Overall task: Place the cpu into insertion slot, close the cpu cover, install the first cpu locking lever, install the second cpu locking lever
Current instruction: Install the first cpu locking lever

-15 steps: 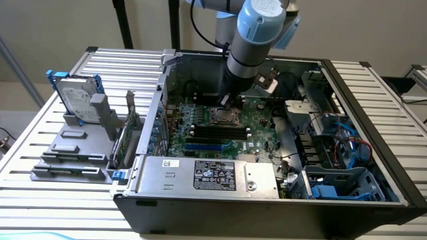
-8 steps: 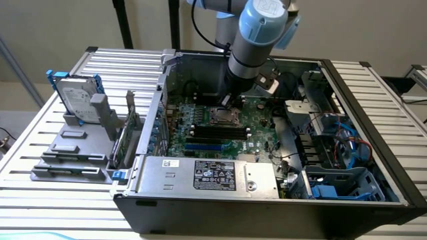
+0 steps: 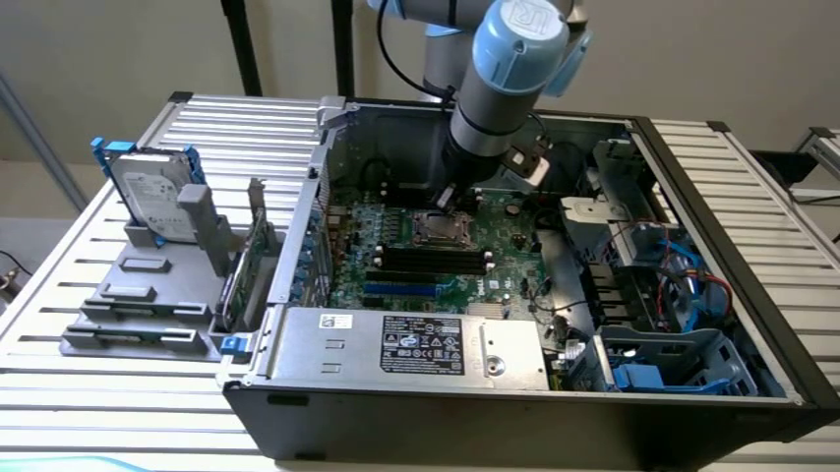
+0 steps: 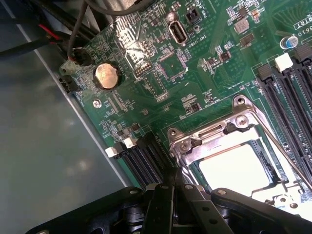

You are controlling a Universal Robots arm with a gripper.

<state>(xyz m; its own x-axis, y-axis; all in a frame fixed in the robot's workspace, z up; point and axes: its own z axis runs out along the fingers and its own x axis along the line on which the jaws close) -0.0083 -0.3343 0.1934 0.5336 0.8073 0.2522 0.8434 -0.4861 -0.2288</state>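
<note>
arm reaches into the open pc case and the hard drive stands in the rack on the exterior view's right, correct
Wrong side: the exterior view shows the hard drive standing in the rack on the exterior view's left. The arm does reach into the open pc case.

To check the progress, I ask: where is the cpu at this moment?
In the wrist view, the cpu lies flat within the cut-out of the cpu cover, on the green motherboard, beside the long black memory slots.

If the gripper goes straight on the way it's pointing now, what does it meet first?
Probably the near corner of the cpu cover, lying over the cpu; depth from the gripper is unclear.
</note>
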